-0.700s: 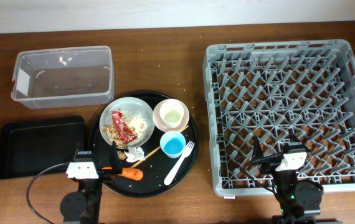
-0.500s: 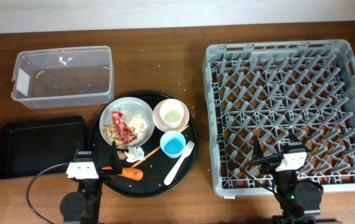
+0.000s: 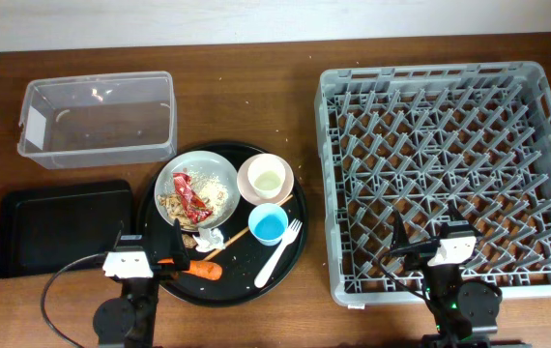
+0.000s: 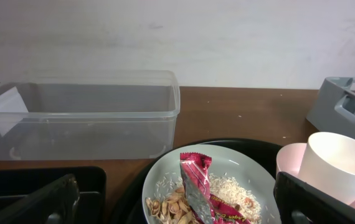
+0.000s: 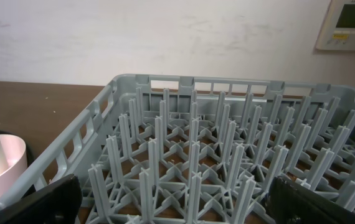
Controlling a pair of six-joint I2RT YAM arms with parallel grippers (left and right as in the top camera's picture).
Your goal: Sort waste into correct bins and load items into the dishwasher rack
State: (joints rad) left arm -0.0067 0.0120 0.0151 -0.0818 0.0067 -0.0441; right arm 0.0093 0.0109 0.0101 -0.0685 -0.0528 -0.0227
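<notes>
On the round black tray (image 3: 295, 227) sits a white plate (image 3: 219, 174) with a crumpled red wrapper (image 3: 188, 193) and beige scraps (image 3: 172, 204). Beside it are a white tissue (image 3: 209, 237), an orange carrot (image 3: 203, 271), a chopstick (image 3: 239, 233), a white fork (image 3: 278, 253), a blue cup (image 3: 268, 224) and a cream bowl (image 3: 252, 172) with a white cup (image 3: 269, 177) in it. My left gripper (image 3: 150, 240) is open and empty at the tray's front left, facing the wrapper (image 4: 193, 186) and plate (image 4: 252, 180). My right gripper (image 3: 427, 232) is open and empty over the front of the grey rack (image 3: 449, 174).
The clear tub (image 3: 97, 118) stands at the back left, and also shows in the left wrist view (image 4: 84, 118). The shallow black rectangular tray (image 3: 61, 227) lies at the front left. The rack's pegs (image 5: 196, 143) fill the right wrist view.
</notes>
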